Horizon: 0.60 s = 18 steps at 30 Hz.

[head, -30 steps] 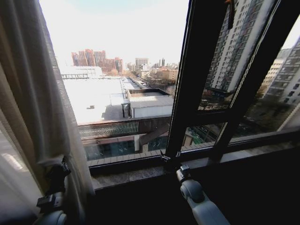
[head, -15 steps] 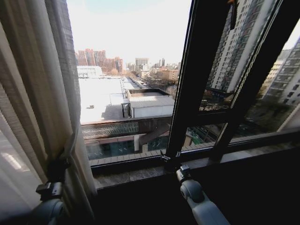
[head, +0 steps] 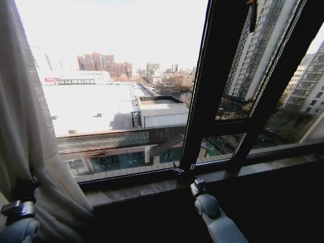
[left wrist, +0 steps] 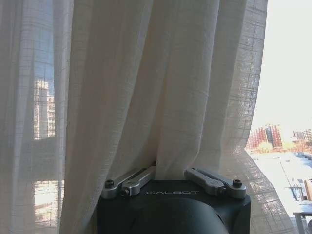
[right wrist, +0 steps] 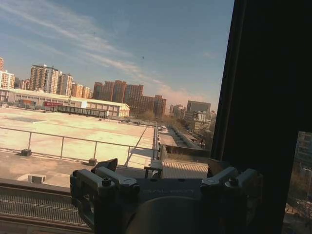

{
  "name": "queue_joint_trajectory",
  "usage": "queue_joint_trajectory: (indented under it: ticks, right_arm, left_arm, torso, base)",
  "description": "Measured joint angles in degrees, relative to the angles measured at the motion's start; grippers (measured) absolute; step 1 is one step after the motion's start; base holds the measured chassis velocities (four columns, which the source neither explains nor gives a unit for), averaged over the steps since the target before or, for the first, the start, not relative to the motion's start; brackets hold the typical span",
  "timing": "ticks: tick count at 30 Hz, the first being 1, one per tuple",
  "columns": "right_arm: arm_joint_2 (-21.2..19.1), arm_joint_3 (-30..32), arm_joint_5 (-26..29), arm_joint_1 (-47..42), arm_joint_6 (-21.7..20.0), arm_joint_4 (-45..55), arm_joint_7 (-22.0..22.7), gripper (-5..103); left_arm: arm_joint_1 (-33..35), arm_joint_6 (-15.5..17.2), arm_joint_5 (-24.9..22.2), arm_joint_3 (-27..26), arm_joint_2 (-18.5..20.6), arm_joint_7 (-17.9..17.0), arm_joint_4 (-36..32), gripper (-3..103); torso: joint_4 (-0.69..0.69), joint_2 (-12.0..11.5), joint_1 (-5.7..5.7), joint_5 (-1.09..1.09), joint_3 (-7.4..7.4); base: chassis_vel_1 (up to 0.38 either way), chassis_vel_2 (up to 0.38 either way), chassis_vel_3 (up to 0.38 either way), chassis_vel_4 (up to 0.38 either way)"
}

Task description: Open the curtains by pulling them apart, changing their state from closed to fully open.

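Head view, nearest: left gripper (head: 23, 195) low at far left, clenched on a bunched fold of the curtains (head: 30, 126); fabric pinched between the fingers (left wrist: 136, 178). Dragged further left than half a second ago, more glass bared. Right gripper (head: 183, 172) idle at the window sill (head: 152, 183), fully open. Beyond, window frame (head: 212, 86), rooftops. Left panel judged nearly cleared.
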Motion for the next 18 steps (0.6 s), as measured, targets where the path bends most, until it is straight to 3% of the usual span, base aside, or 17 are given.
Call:
queue_joint_trajectory:
  ticks: [7, 11, 18]
  right_arm:
    - [0.0, 0.0, 0.0, 0.0, 0.0, 0.0, 0.0, 100]
    - [0.0, 0.0, 0.0, 0.0, 0.0, 0.0, 0.0, 100]
    - [0.0, 0.0, 0.0, 0.0, 0.0, 0.0, 0.0, 100]
  left_arm:
    - [-0.1, -0.1, -2.4, -6.6, 5.4, -0.9, 7.3, 0]
    - [0.0, -0.2, -3.3, -8.4, 6.4, -0.9, 9.5, 0]
    - [-1.7, 1.3, -1.4, -13.0, 7.4, -4.5, 16.3, 0]
  torso:
    - [0.01, 0.0, 0.00, 0.01, 0.00]
    - [0.00, 0.0, 0.00, 0.01, 0.00]
    - [-0.01, 0.0, 0.00, 0.01, 0.00]
  base:
    - [0.000, 0.000, 0.000, 0.000]
    - [0.000, 0.000, 0.000, 0.000]
    - [0.000, 0.000, 0.000, 0.000]
